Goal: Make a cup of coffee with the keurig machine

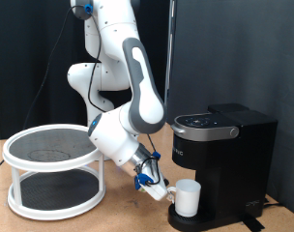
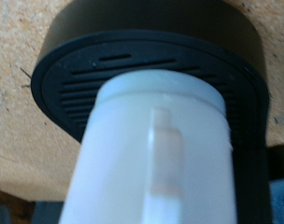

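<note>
While my gripper (image 1: 167, 192) reaches low beside the keurig machine (image 1: 222, 159), the cup (image 1: 189, 198) stands upright on the round drip tray (image 1: 200, 223) at the base of the machine, below the brew head. In the exterior view, my fingers are at the cup's side toward that view's left. The wrist view shows the cup (image 2: 159, 154) filling the picture, handle (image 2: 163, 154) facing the camera, with the slotted black drip tray (image 2: 95, 70) behind it. My fingers are not visible there, and I cannot tell whether the gripper is closed on the cup or merely next to it.

The hinged lid of the machine appears closed. A white mesh two-tier rack (image 1: 53, 169) stands on the surface (image 1: 118, 217) toward the exterior view's left, well apart from the machine.

Hazards, as I judge them:
- A sideways motion of the gripper could tip the cup or push it off the tray.
- An off-centre cup could miss the coffee stream.
</note>
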Motion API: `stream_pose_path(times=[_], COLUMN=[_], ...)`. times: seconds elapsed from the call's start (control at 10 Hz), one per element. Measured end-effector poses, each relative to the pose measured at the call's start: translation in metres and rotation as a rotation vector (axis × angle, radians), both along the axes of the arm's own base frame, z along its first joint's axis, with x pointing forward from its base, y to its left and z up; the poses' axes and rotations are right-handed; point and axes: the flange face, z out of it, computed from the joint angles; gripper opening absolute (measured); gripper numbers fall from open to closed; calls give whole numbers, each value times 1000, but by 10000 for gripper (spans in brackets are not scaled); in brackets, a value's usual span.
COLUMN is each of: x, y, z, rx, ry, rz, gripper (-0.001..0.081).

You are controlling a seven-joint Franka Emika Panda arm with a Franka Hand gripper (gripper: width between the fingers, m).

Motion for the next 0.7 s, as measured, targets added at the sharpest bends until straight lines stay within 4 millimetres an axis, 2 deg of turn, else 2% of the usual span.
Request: stream_pose_path(times=[0.1,0.2,0.7], x=[-6,-12,-39], y=[-5,-11,-36], z=[6,13,47], rx=[19,33,94], ry=[-4,-6,-51], rz=[9,18,8], gripper=[707,727,734])
